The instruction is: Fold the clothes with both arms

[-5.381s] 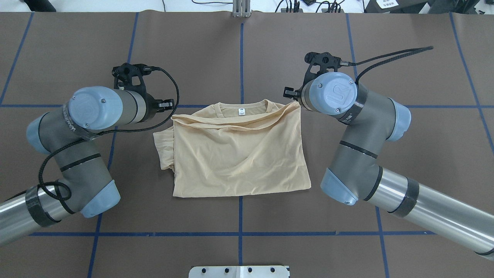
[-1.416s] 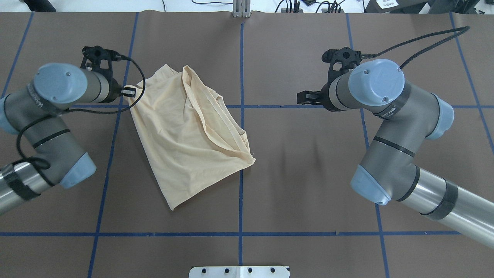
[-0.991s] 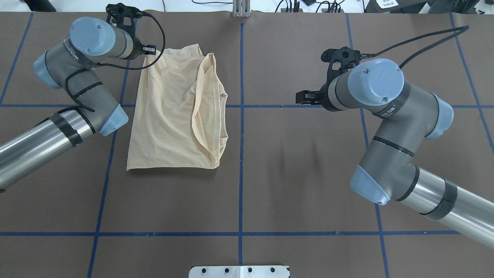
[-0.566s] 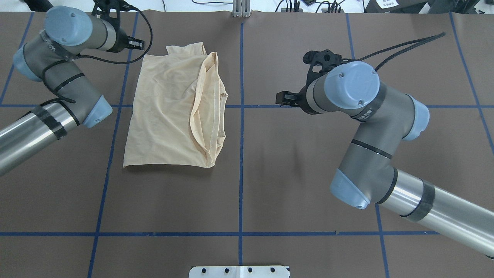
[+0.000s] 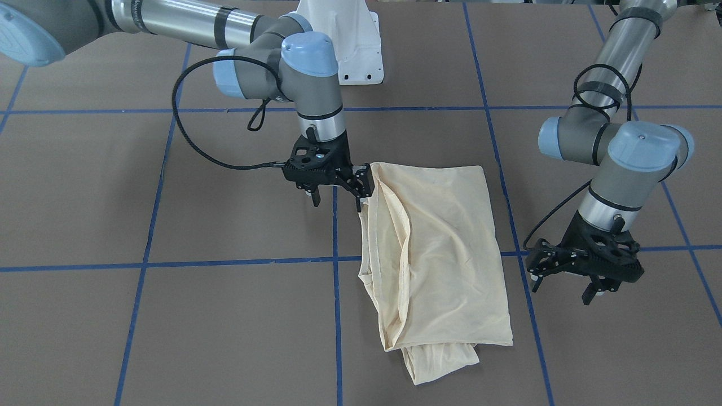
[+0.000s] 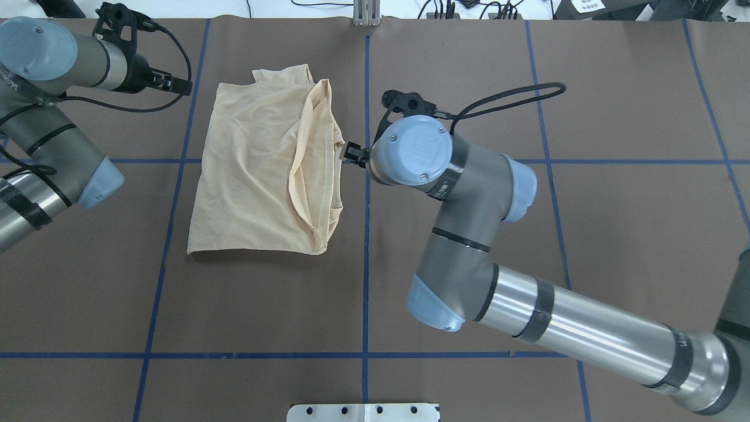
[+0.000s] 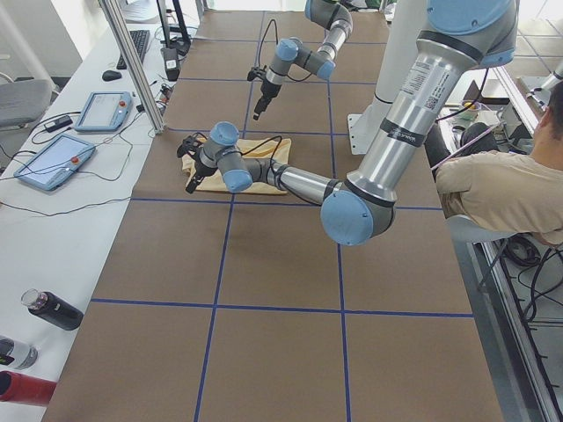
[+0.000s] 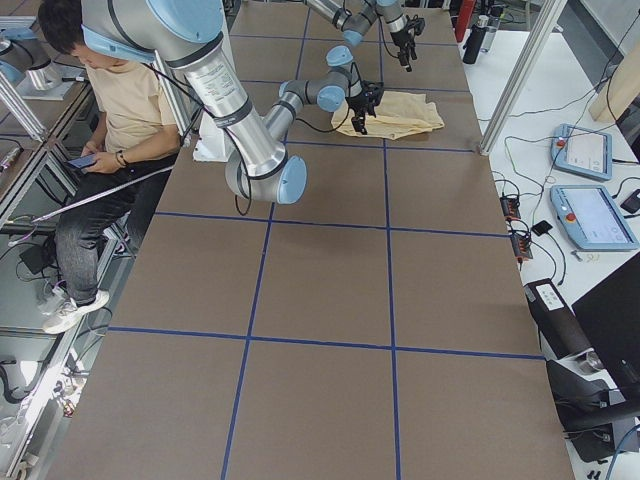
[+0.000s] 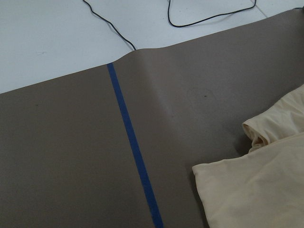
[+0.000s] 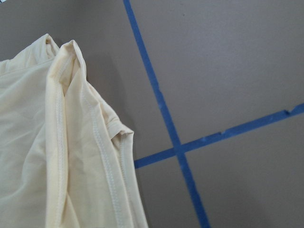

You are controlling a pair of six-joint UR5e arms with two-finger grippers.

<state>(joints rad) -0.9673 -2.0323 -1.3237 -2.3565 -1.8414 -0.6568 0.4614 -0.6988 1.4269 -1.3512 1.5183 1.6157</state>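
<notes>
The cream shirt (image 6: 252, 170) lies folded in a long rectangle left of the table's centre line, its neck band (image 6: 304, 176) running along the right side. No print shows. A bunched end (image 5: 434, 358) sticks out at its far edge. My right gripper (image 5: 337, 202) is open and raised at the shirt's right edge (image 10: 118, 137), its fingers clear of the cloth, nothing held. Off the shirt's far left corner, my left gripper (image 5: 561, 288) hangs open and empty above the mat. From overhead the right gripper (image 6: 351, 153) and left gripper (image 6: 176, 85) are mostly hidden by their wrists.
Blue tape lines (image 6: 366, 281) grid the brown mat. The white pedestal base (image 5: 344, 39) stands at the robot's side, a metal plate (image 6: 363, 412) at the near edge. A seated person (image 8: 110, 90) is beside the table. Control tablets (image 7: 53, 163) and bottles (image 7: 53, 309) lie along the far side.
The left gripper dragged and turned the shirt to the left, let go and drew back leftward. The right arm has swung across to the shirt's right edge.
</notes>
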